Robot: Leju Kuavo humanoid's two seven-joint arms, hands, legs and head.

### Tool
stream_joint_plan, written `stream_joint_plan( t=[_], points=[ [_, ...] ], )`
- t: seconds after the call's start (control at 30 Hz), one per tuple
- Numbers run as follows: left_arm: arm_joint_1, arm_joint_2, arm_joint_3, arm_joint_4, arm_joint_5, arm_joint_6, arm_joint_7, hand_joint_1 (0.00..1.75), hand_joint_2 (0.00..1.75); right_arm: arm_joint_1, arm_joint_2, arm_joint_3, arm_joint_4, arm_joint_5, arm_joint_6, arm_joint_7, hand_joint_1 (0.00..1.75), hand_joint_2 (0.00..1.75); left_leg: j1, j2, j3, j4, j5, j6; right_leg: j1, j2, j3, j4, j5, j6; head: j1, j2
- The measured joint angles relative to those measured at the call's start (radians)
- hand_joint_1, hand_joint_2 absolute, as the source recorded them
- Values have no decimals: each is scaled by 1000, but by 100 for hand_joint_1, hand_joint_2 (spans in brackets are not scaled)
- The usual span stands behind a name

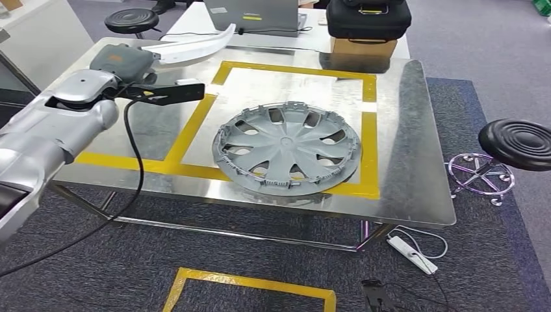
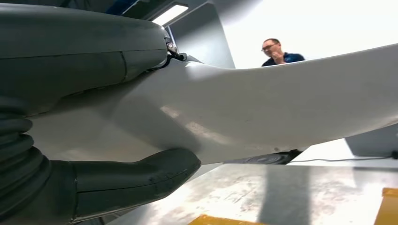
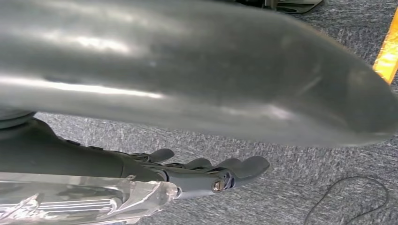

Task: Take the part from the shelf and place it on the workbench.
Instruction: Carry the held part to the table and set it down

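My left hand (image 1: 122,62) grips one end of a long, curved white part (image 1: 195,45) and holds it above the rear left of the metal workbench (image 1: 403,130). In the left wrist view the white part (image 2: 281,108) runs across the picture, with my thumb (image 2: 141,178) under it and the bench top just below. A grey wheel cover (image 1: 286,146) lies flat inside the yellow-taped square on the bench. My right hand (image 3: 206,171) hangs over grey carpet with its fingers stretched out and nothing in them.
A black stool (image 1: 516,143) stands right of the bench and another (image 1: 132,19) behind it. A laptop (image 1: 256,14) and a black case (image 1: 367,19) on a cardboard box sit on the table beyond. A power strip (image 1: 412,253) lies on the carpet. A person (image 2: 277,51) stands far off.
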Motion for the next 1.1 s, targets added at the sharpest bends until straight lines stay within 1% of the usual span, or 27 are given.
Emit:
stream_joint_plan(
  t=[0.4,0.87,1.1],
  points=[
    [41,50,7,26,4,14,11,175,175,1,2,7,0,1,0,0,0,0,1,0,0,0,0,0,1,0,0,0,0,0,0,0],
    [50,77,22,40,-4,12,20,175,175,1,2,8,0,2,0,1,0,0,1,0,0,0,0,0,1,0,0,0,0,0,0,0],
    [50,92,24,43,-10,-15,40,175,175,1,2,8,0,1,2,2,0,0,1,0,0,0,0,0,1,0,0,0,0,-1,0,0]
  ],
)
